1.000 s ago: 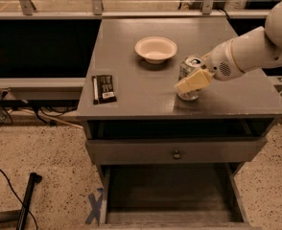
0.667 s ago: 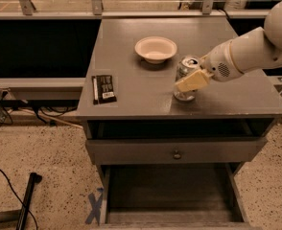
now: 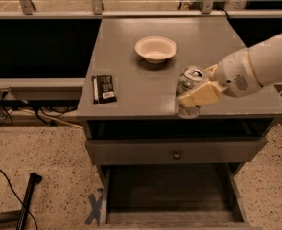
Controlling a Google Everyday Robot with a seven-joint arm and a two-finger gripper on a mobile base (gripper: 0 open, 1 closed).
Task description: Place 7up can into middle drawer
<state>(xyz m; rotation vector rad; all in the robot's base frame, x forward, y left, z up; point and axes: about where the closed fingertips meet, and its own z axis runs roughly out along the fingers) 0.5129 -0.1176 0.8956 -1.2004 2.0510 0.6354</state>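
end effector is clamped around the upright 7up can at the desk front edge. from the can, the open middle drawer lies below, slightly left; bowl behind.

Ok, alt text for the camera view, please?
The gripper, jaws closed on the 7up can, holds it at the front edge of the grey table, above the open middle drawer. A cream bowl and a dark packet sit on the table.

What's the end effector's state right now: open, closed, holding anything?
End effector: closed on the 7up can, at the tabletop's front edge.
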